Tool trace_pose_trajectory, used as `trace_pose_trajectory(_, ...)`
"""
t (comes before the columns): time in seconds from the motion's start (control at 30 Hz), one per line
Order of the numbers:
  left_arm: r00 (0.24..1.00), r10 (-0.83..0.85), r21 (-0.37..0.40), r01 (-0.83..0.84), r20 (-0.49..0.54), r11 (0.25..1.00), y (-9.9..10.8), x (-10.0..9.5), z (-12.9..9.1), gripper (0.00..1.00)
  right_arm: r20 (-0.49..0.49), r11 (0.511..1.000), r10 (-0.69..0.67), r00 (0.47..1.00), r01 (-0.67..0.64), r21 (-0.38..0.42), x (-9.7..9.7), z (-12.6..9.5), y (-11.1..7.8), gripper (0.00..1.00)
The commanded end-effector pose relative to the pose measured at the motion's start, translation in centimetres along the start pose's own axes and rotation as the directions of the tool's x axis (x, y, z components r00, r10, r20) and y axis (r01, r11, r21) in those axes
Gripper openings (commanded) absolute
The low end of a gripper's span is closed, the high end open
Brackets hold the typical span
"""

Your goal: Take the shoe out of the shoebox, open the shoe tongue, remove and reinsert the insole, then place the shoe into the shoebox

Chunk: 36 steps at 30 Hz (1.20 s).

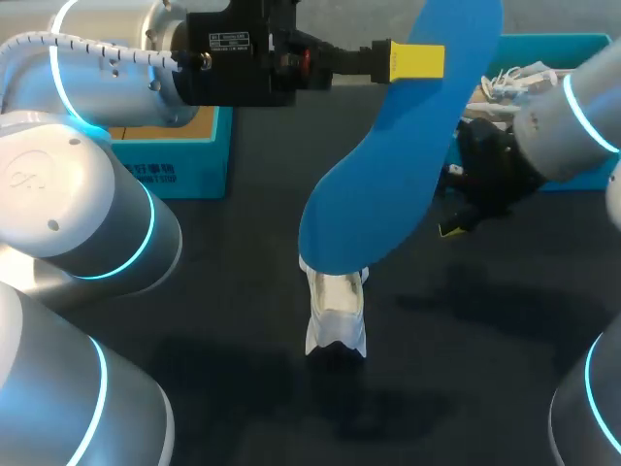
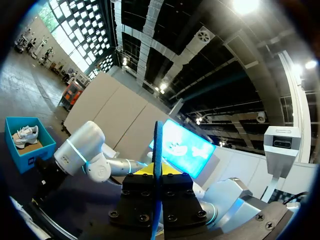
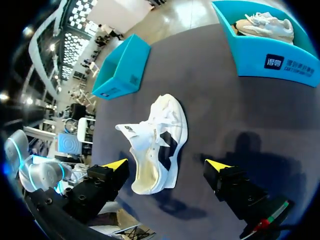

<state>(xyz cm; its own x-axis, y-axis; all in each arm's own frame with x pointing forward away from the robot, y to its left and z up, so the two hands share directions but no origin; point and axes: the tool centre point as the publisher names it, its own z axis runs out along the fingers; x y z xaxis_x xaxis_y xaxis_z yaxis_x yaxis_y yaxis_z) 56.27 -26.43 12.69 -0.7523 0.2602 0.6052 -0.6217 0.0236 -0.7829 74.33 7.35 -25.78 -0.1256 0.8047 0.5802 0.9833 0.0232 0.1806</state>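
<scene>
**Left arm** (image 1: 87,194): came in from the left and lay across the far side of the dark table (image 1: 233,291).

**Left box** (image 1: 184,155): teal, at the far left of the table. The left arm hid part of it.

**Left gripper** (image 1: 417,60): clamped on one end of the insole. In its own wrist view the gripper (image 2: 152,172) had the insole (image 2: 157,150) edge-on between the fingers.

**Insole** (image 1: 388,175): blue, held in the air above the table. Its long axis was tilted, with the gripped end high toward the far right and the broad free end low over the shoe. It hid the far part of the shoe and part of the right gripper.

**Shoe** (image 1: 337,316): white, on the table near the middle and outside both boxes. Its long axis ran from the near side toward the far side. In the right wrist view the shoe (image 3: 155,145) had its open collar end nearest the gripper, and the other end pointed off between the two boxes.

**Right gripper** (image 1: 466,209): just right of the insole. In its own view the gripper (image 3: 166,165) had its fingers wide apart over the shoe, holding nothing.

**Right box** (image 3: 260,55): teal, at the far right, with a second shoe (image 3: 265,22) inside.
</scene>
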Motion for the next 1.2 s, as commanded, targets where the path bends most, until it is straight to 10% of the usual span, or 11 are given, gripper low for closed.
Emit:
trace_pose_trajectory(0.03, 1.0, -0.001, -0.002, 0.001, 0.003, 1.0, 0.07, 0.05, -0.04, 0.0, -0.222, 1.0, -0.008, 0.975, 0.006, -0.009, -0.53, -0.34, -0.22, 1.0)
trace_pose_trajectory(1.2, 1.0, -0.001, -0.002, 0.001, 0.003, 1.0, 0.07, 0.05, -0.04, 0.0, -0.534, 1.0, -0.008, 0.845, -0.006, -0.026, -0.17, -0.95, 0.56, 1.0)
